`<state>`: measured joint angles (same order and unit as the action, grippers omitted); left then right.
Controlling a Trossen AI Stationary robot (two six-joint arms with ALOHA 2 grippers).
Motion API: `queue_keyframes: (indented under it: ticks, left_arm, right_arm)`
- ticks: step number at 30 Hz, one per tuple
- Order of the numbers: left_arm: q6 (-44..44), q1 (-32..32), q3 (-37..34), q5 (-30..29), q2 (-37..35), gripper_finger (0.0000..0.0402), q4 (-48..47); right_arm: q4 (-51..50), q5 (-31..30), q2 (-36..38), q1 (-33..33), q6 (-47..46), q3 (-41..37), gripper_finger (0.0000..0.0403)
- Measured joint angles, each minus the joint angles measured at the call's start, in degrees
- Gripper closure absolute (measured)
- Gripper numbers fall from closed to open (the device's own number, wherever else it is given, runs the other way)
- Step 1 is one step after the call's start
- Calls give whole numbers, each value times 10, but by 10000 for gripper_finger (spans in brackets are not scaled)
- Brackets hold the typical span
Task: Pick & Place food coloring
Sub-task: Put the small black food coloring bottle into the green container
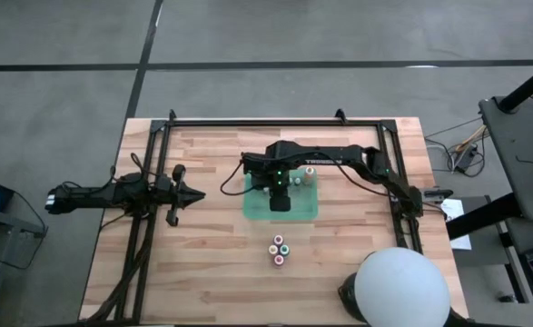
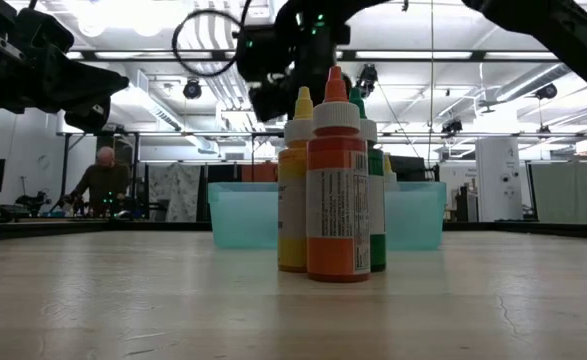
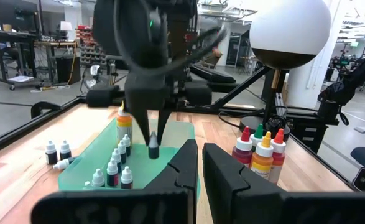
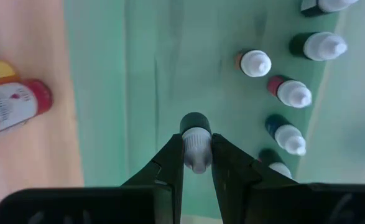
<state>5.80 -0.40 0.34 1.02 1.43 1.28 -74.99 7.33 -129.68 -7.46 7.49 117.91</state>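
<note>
A wooden table (image 1: 202,263) is seen from above, framed by a dark rail, with a big white ball (image 1: 401,289) sitting at its near right corner. Both dark arms are laid across the top. The left arm is stretched out well away from the action, and the left gripper (image 1: 196,193) is pressed together on nothing, pointed toward the middle of the table.

At the centre a pale green tray (image 1: 307,209) is found, and over it the right gripper (image 4: 196,155) is hung, pointing down. A small dark bottle (image 4: 195,140) with a pale cap is pinched between its fingers (image 4: 170,163), held above the tray floor.

Along one side of the tray a row of tiny white-capped bottles (image 4: 292,93) is stood upright, close together. In the left wrist view two more tiny bottles (image 3: 57,151) are stood on the bare wood just beside the tray, with one lying on its side next to them.

Nearer the front edge, apart from the tray, a tight cluster of taller dropper bottles (image 2: 335,180) is stood: orange, yellow, green and red.
</note>
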Motion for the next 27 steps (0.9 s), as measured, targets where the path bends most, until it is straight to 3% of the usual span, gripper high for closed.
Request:
queue_keyframes:
  ticks: [7,27]
  left_arm:
    - [0,0,0,0,0,401,0]
    - [0,0,0,0,0,401,0]
  right_arm:
    - [7,-30,-26,-10,0,2,348]
    - [48,-30,-32,-33,-16,-15,348]
